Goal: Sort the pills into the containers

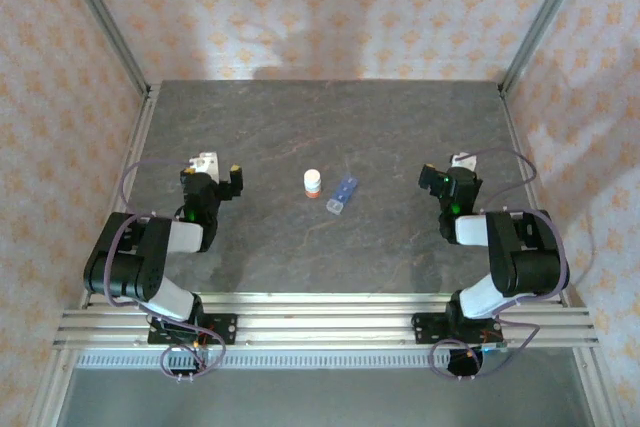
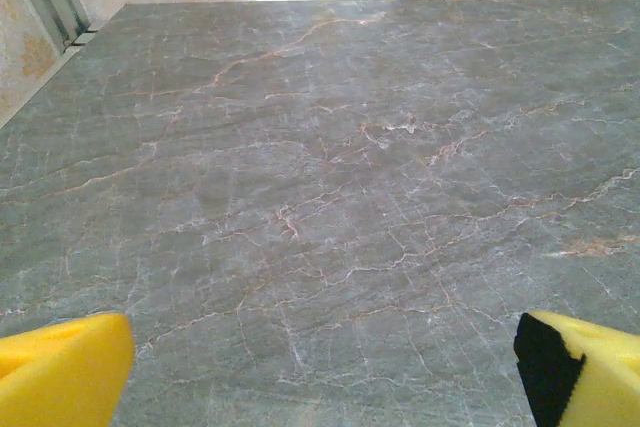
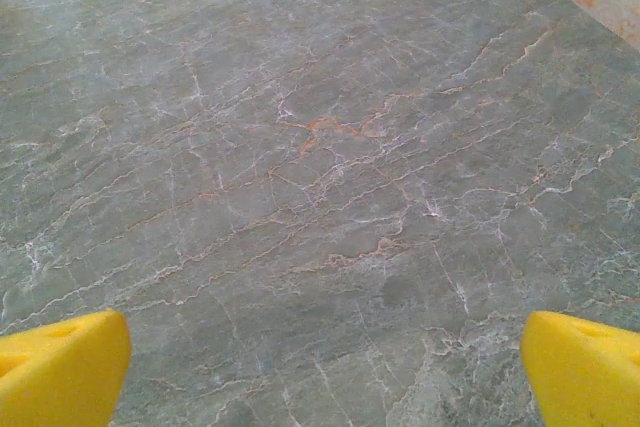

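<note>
- A white bottle (image 1: 313, 183) and a blue pill box (image 1: 343, 195) stand just apart at the middle of the bench (image 1: 400, 127).
- Open bench lies wide on either side of them.

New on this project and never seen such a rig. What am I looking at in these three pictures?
Two small robot arms, the left arm and the right arm, are bolted at the near edge of a dark stone-patterned table. The wide picture is from a fixed camera above and behind them. The other two are from a camera on each wrist, looking along the tabletop. The yellow tips in their bottom corners are the fingers of the left gripper and the right gripper, both wide open and holding nothing. Between the arms sit a small white-and-orange bottle and, beside it, a translucent blue pill box.
</note>
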